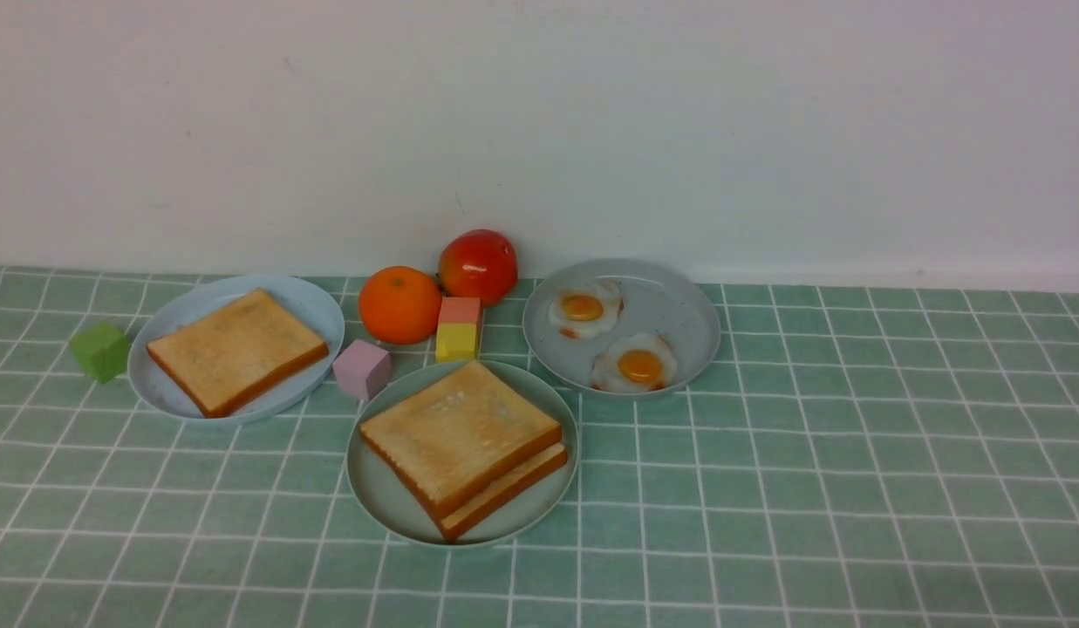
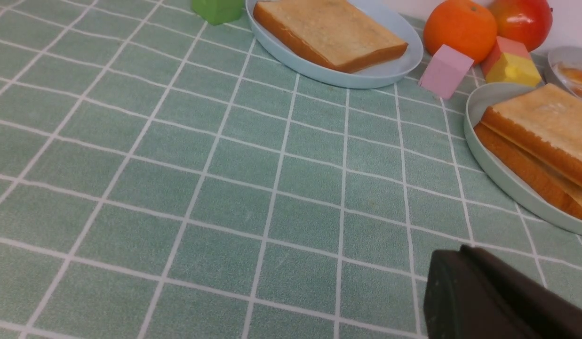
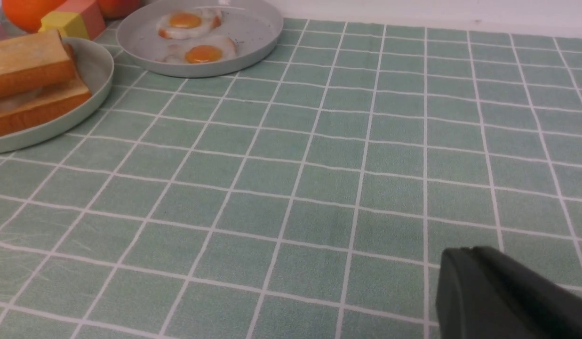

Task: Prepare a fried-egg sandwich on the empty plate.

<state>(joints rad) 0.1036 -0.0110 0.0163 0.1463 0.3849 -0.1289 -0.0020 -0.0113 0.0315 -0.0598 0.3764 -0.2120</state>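
Note:
The fried-egg sandwich (image 1: 465, 445) lies on the mint-green plate (image 1: 373, 497) at the table's middle: two golden toast slices stacked, the top one shifted a little. In the right wrist view a pale layer shows between the slices of the sandwich (image 3: 27, 80). Neither arm appears in the front view. My left gripper (image 2: 460, 250) hangs over bare cloth, apart from the plate (image 2: 488, 160), its fingers pressed together on nothing. My right gripper (image 3: 465, 252) is likewise over bare cloth, far from the plate (image 3: 95, 70), fingers together and empty.
A pale blue plate (image 1: 321, 305) at the left holds one toast slice (image 1: 238, 349). A grey plate (image 1: 679, 305) behind right holds two fried eggs (image 1: 585, 308). An orange (image 1: 399, 303), apple (image 1: 478, 264), pink cube (image 1: 362, 368), yellow-pink block (image 1: 458, 330) and green cube (image 1: 100, 351) stand nearby.

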